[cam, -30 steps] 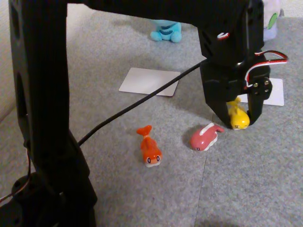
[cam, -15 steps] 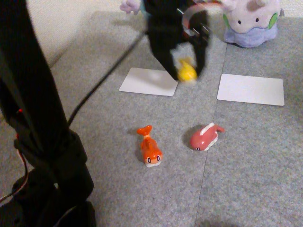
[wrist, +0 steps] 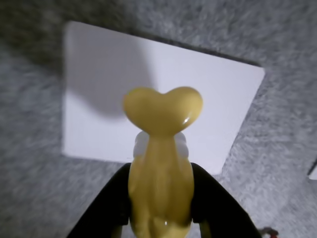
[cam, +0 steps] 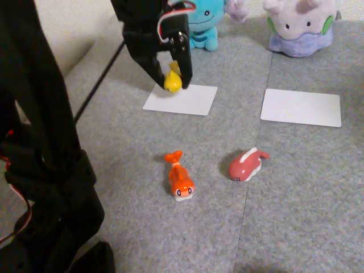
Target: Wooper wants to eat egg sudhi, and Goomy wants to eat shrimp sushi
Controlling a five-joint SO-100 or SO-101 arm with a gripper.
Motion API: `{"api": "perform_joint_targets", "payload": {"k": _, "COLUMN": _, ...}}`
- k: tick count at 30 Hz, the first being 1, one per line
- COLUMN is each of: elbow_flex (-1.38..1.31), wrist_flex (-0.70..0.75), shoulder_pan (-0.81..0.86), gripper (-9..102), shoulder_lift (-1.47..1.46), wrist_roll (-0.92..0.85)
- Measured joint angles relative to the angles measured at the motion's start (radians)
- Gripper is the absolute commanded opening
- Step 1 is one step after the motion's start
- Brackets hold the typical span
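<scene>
My pincer [cam: 172, 79] is clamped on the egg sudhi [cam: 172, 81], which hangs nose-down between my two black fingers above the left white card [cam: 187, 99]. In the wrist view the same yellow figure [wrist: 161, 163] fills the middle, its heart-shaped forked tail pointing away from me over the white card [wrist: 208, 99], with a dark finger [wrist: 111, 203] pressed to each flank; the card's shadowed corner and the grey carpet [wrist: 29, 188] around it show here up close.

The fixed view gives the wider scene. Going left to right: my dark arm base at the left edge, then Wooper [cam: 203, 23] sitting just behind the left card, then Goomy [cam: 300, 28] behind the right white card [cam: 301, 107]. Nearer the camera, on the grey carpet [cam: 296, 216], the shrimp sushi [cam: 180, 177] lies left of a pink-red fish figure [cam: 245, 165], the two apart.

I count two plush toys, two white cards, and three fish figures: one yellow, one orange, one pink-red.
</scene>
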Motion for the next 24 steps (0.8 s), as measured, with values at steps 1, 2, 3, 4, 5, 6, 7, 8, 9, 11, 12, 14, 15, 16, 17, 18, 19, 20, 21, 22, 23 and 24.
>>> {"api": "perform_joint_targets", "payload": {"k": 1, "elbow_flex": 0.0, "wrist_flex": -0.008, "shoulder_pan": 0.009, "gripper": 9, "shoulder_lift": -0.014, "wrist_roll": 0.0}}
{"api": "perform_joint_targets", "payload": {"k": 2, "elbow_flex": 0.0, "wrist_flex": -0.014, "shoulder_pan": 0.017, "gripper": 12, "shoulder_lift": -0.021, "wrist_roll": 0.0}}
{"api": "perform_joint_targets", "payload": {"k": 3, "elbow_flex": 0.0, "wrist_flex": -0.02, "shoulder_pan": 0.023, "gripper": 16, "shoulder_lift": -0.031, "wrist_roll": 0.0}}
{"api": "perform_joint_targets", "payload": {"k": 4, "elbow_flex": 0.0, "wrist_flex": -0.021, "shoulder_pan": 0.026, "gripper": 19, "shoulder_lift": -0.038, "wrist_roll": 0.0}}
{"api": "perform_joint_targets", "payload": {"k": 5, "elbow_flex": 0.0, "wrist_flex": -0.021, "shoulder_pan": 0.026, "gripper": 22, "shoulder_lift": -0.043, "wrist_roll": 0.0}}
{"api": "perform_joint_targets", "payload": {"k": 6, "elbow_flex": 0.0, "wrist_flex": -0.021, "shoulder_pan": 0.026, "gripper": 25, "shoulder_lift": -0.044, "wrist_roll": 0.0}}
{"api": "perform_joint_targets", "payload": {"k": 7, "elbow_flex": 0.0, "wrist_flex": -0.021, "shoulder_pan": 0.025, "gripper": 27, "shoulder_lift": -0.044, "wrist_roll": 0.0}}
{"api": "perform_joint_targets", "payload": {"k": 8, "elbow_flex": 0.0, "wrist_flex": -0.021, "shoulder_pan": 0.025, "gripper": 29, "shoulder_lift": -0.044, "wrist_roll": 0.0}}
{"api": "perform_joint_targets", "payload": {"k": 9, "elbow_flex": 0.0, "wrist_flex": -0.02, "shoulder_pan": 0.025, "gripper": 30, "shoulder_lift": -0.044, "wrist_roll": 0.0}}
{"api": "perform_joint_targets", "payload": {"k": 11, "elbow_flex": -0.002, "wrist_flex": -0.002, "shoulder_pan": 0.023, "gripper": 31, "shoulder_lift": -0.044, "wrist_roll": 0.0}}
{"api": "perform_joint_targets", "payload": {"k": 12, "elbow_flex": -0.005, "wrist_flex": 0.018, "shoulder_pan": 0.021, "gripper": 31, "shoulder_lift": -0.044, "wrist_roll": 0.0}}
{"api": "perform_joint_targets", "payload": {"k": 14, "elbow_flex": -0.005, "wrist_flex": 0.074, "shoulder_pan": 0.02, "gripper": 31, "shoulder_lift": -0.038, "wrist_roll": 0.002}}
{"api": "perform_joint_targets", "payload": {"k": 15, "elbow_flex": -0.005, "wrist_flex": 0.101, "shoulder_pan": 0.02, "gripper": 31, "shoulder_lift": -0.026, "wrist_roll": 0.002}}
{"api": "perform_joint_targets", "payload": {"k": 16, "elbow_flex": -0.005, "wrist_flex": 0.13, "shoulder_pan": 0.018, "gripper": 31, "shoulder_lift": -0.006, "wrist_roll": 0.005}}
{"api": "perform_joint_targets", "payload": {"k": 17, "elbow_flex": -0.005, "wrist_flex": 0.164, "shoulder_pan": 0.018, "gripper": 31, "shoulder_lift": 0.029, "wrist_roll": 0.005}}
{"api": "perform_joint_targets", "payload": {"k": 18, "elbow_flex": -0.005, "wrist_flex": 0.195, "shoulder_pan": 0.018, "gripper": 31, "shoulder_lift": 0.071, "wrist_roll": -0.008}}
{"api": "perform_joint_targets", "payload": {"k": 19, "elbow_flex": -0.005, "wrist_flex": 0.225, "shoulder_pan": 0.018, "gripper": 31, "shoulder_lift": 0.118, "wrist_roll": -0.02}}
{"api": "perform_joint_targets", "payload": {"k": 20, "elbow_flex": -0.005, "wrist_flex": 0.267, "shoulder_pan": 0.018, "gripper": 30, "shoulder_lift": 0.172, "wrist_roll": -0.04}}
{"api": "perform_joint_targets", "payload": {"k": 21, "elbow_flex": -0.005, "wrist_flex": 0.307, "shoulder_pan": 0.018, "gripper": 30, "shoulder_lift": 0.229, "wrist_roll": -0.049}}
{"api": "perform_joint_targets", "payload": {"k": 22, "elbow_flex": -0.005, "wrist_flex": 0.347, "shoulder_pan": 0.017, "gripper": 30, "shoulder_lift": 0.288, "wrist_roll": -0.064}}
{"api": "perform_joint_targets", "payload": {"k": 23, "elbow_flex": -0.005, "wrist_flex": 0.4, "shoulder_pan": 0.017, "gripper": 30, "shoulder_lift": 0.357, "wrist_roll": -0.091}}
{"api": "perform_joint_targets", "payload": {"k": 24, "elbow_flex": -0.005, "wrist_flex": 0.437, "shoulder_pan": 0.017, "gripper": 30, "shoulder_lift": 0.405, "wrist_roll": -0.107}}
